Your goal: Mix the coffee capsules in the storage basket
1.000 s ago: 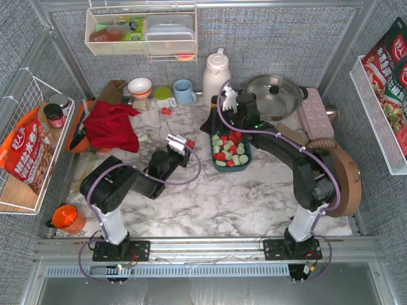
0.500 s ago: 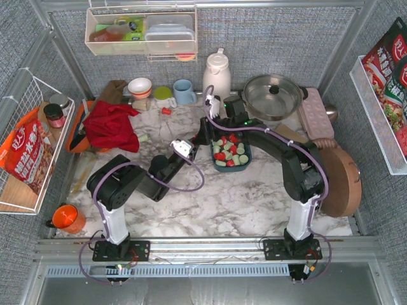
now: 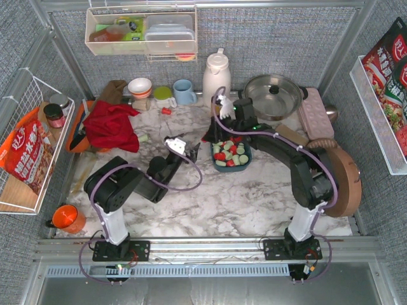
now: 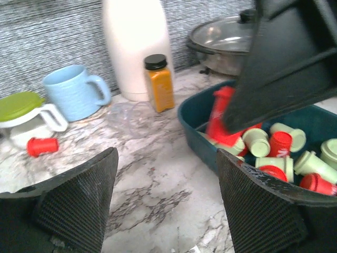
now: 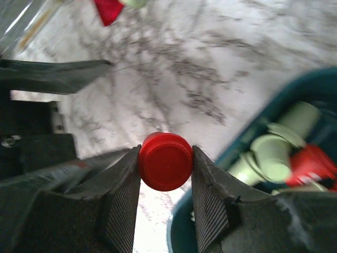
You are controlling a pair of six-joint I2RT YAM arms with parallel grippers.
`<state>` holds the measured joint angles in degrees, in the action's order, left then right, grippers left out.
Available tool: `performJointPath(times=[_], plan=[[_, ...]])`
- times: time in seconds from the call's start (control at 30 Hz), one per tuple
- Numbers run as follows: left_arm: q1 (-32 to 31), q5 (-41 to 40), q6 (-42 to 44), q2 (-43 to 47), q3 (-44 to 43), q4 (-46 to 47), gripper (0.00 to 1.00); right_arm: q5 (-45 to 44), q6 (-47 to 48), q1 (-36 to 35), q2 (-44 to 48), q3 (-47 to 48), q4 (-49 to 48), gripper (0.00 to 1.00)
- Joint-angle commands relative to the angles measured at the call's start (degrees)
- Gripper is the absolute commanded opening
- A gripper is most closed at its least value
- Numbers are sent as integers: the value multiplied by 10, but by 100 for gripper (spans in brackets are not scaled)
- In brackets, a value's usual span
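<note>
Currently gripping 1 red capsule (image 5: 165,161) between pads of right pincer (image 5: 165,158), at left edge of teal storage basket (image 3: 230,167) on marble desk (image 3: 222,197). Holding left pincer (image 4: 166,200) wide, empty, just left of basket. Inside basket: mixed red and pale green coffee capsules (image 4: 279,145). Near blue mug (image 4: 73,92): 1 stray red capsule (image 4: 42,146).

Red and green coffee capsules (image 3: 230,152) crowd the teal storage basket (image 4: 190,115), one red capsule (image 5: 165,161) seemingly pinched above.

Two black jointed arms (image 3: 117,185), white lower posts (image 3: 113,223), looping purple cables (image 3: 191,184), ribbed black fingers (image 4: 79,205).
</note>
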<state>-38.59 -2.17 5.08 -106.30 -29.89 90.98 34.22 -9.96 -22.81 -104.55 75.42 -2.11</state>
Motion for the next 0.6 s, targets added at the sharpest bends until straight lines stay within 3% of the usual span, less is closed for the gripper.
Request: performJointPath(times=[0.0,0.17,0.57], plan=[[1,-87,-45,21,11,11,83,-162,-35,15,45,-53,-71,17],[1,-173,-79,57,-1,-93,85,-316,-10,16,69,-93,-88,18],[1,-333,-194,131,-150,-549,89,-408,57,3,33,-126,-184,21]])
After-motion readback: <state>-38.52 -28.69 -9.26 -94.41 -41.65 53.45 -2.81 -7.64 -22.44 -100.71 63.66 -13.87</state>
